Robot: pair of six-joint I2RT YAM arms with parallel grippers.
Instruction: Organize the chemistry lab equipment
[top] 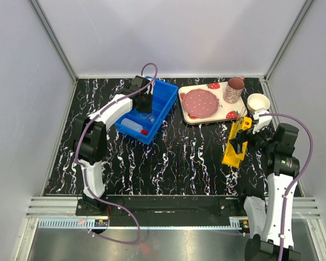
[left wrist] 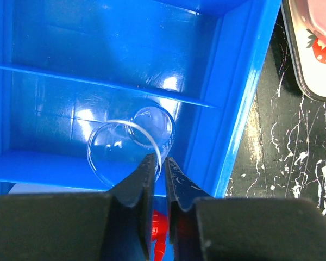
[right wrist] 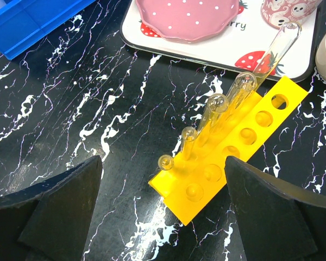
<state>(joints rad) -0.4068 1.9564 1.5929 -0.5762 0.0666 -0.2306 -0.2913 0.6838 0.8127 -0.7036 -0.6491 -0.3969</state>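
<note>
A clear glass beaker (left wrist: 125, 152) stands in the middle compartment of the blue bin (top: 162, 104). My left gripper (left wrist: 162, 160) hangs over the beaker's rim, which runs into the narrow gap between the jaws; the jaws are slightly apart. Below the jaws shows the red nozzle (left wrist: 158, 231) of the squeeze bottle (top: 133, 126), which lies in the bin's near compartment. In the overhead view my left gripper (top: 145, 103) is inside the bin. My right gripper (right wrist: 163, 163) stands wide open above the near end of the yellow rack (right wrist: 250, 136), which holds several thin clear tubes (right wrist: 217, 106).
A strawberry-print tray (top: 228, 113) at the back right carries a pink plate (top: 200, 102) and a pink mug (top: 234, 89). A cream bowl (top: 258, 102) sits right of the tray, just behind the rack (top: 233, 151). The bin's right wall (left wrist: 244, 98) stands close to my left fingers.
</note>
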